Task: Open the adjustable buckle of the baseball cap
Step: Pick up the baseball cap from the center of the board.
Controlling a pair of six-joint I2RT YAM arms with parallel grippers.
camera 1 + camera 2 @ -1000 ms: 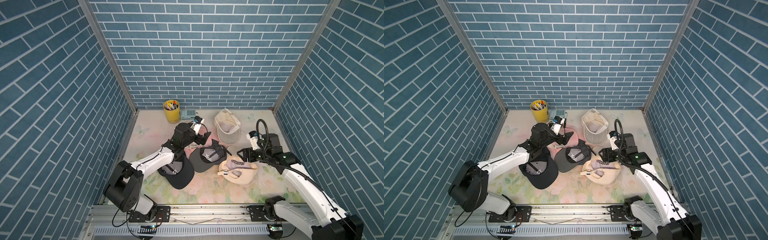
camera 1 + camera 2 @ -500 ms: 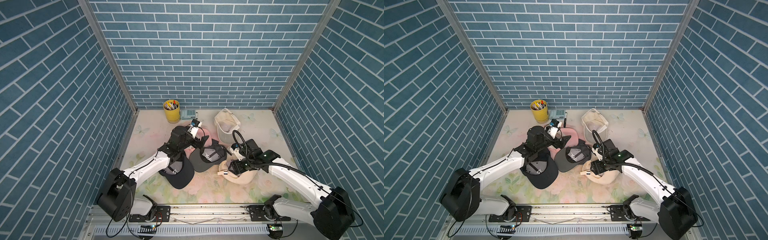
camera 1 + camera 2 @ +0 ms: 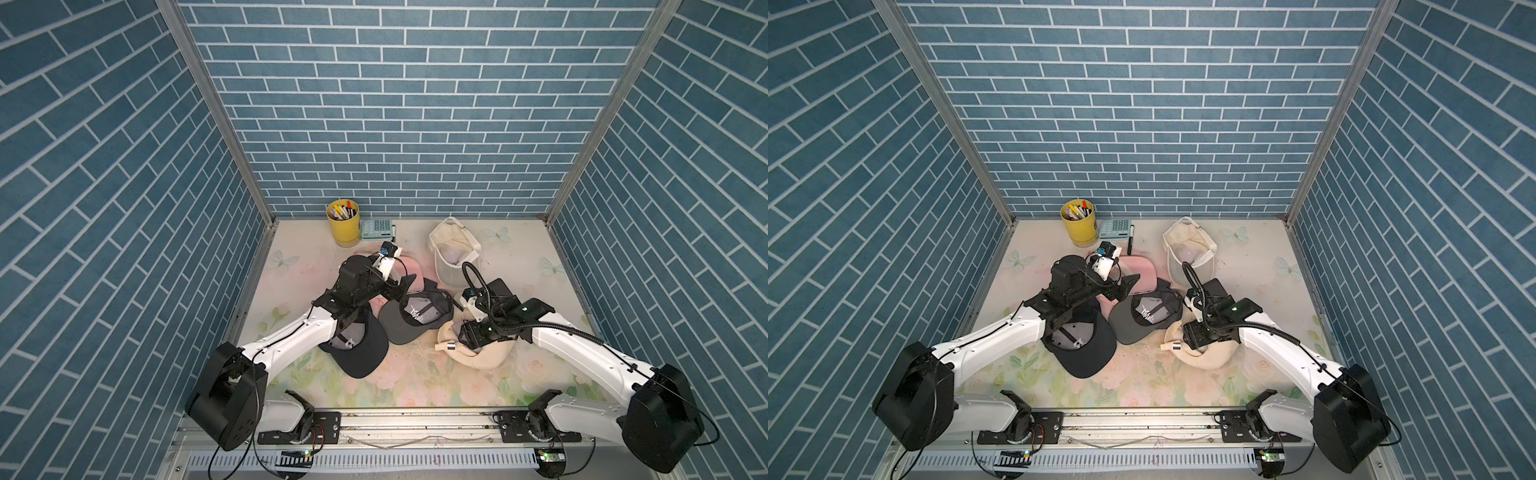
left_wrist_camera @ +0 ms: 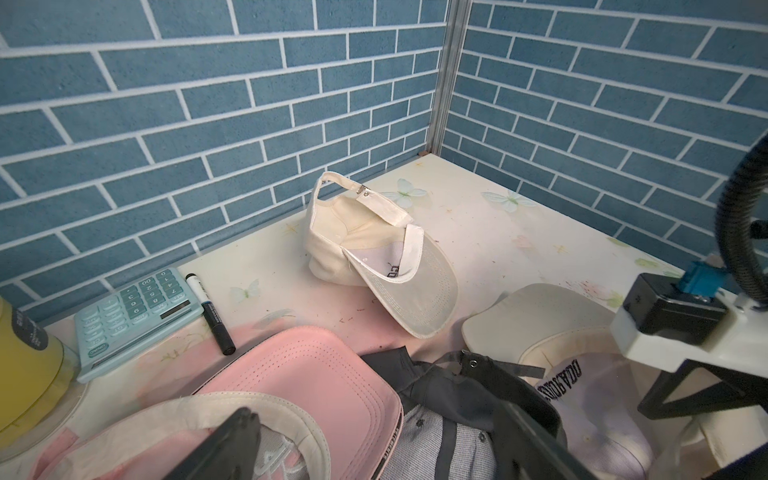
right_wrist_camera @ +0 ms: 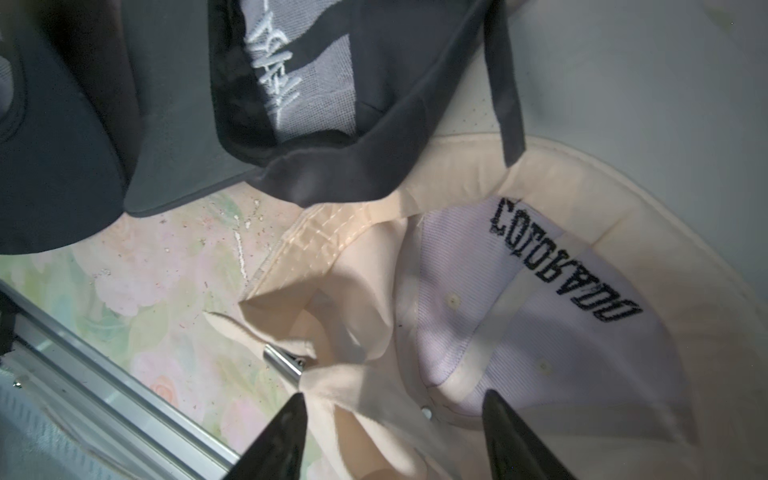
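Robot lab booth, faux-brick walls (image 3: 395, 104)

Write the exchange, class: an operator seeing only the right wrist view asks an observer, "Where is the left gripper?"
Observer: The left gripper hangs open above a pink cap.
Operator: What stands by the back wall?
Observer: A yellow cup holding pens.
Operator: Anything beside it?
Observer: A calculator, with a black marker lying alongside.
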